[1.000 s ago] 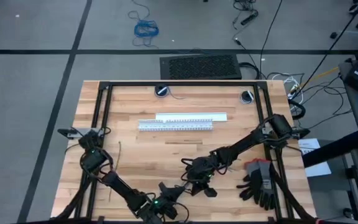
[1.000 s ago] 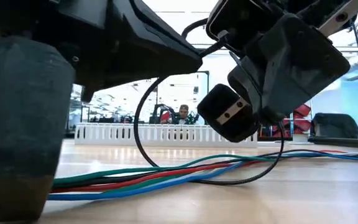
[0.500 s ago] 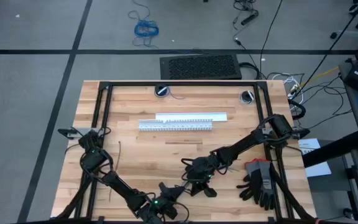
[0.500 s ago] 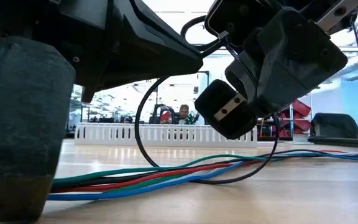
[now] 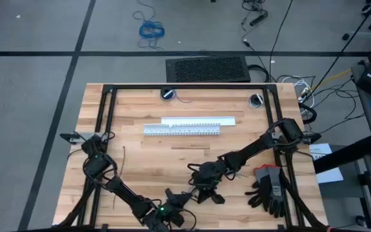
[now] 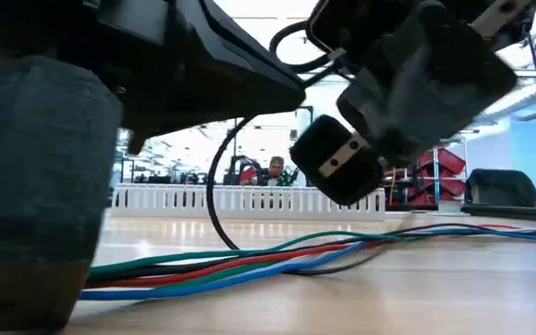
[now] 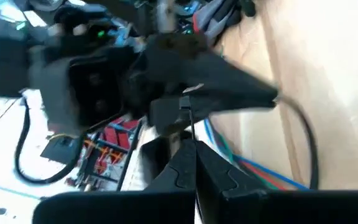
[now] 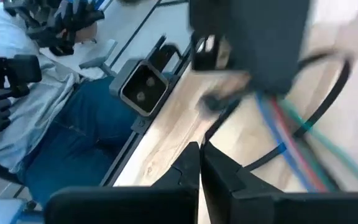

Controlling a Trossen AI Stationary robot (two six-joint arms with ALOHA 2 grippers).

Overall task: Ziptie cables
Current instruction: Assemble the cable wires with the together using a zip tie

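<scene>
The cables, a slim bundle of blue, green, red and dark wires, lie flat on the wooden table near its front edge. A black ziptie loops around them. My left gripper and my right gripper meet over the bundle. Both are shut, and both show in the high view, the left and the right. A second ziptie lies loose on the table at the left. My left gripper pinches the thin straight tail of the ziptie between its two shut fingers. The tail runs straight from the fingertips toward the right gripper. The loop stands beyond it, around the cables on the table. My right gripper is shut with a black strip of the ziptie running out from its fingertips toward the loop. The fingers themselves hide which part of the ziptie they have. The loop rings the cables, which rest on the table.
A white slotted duct lies across the table's middle, farther back. Black gloves rest at the right near edge. A person in jeans sits past the table's edge, beside a small camera.
The ziptie's loop around the cables has grown smaller and its low part has drawn in toward the bundle. My right gripper has crept slightly toward my left gripper. The cables have stayed on the table.
</scene>
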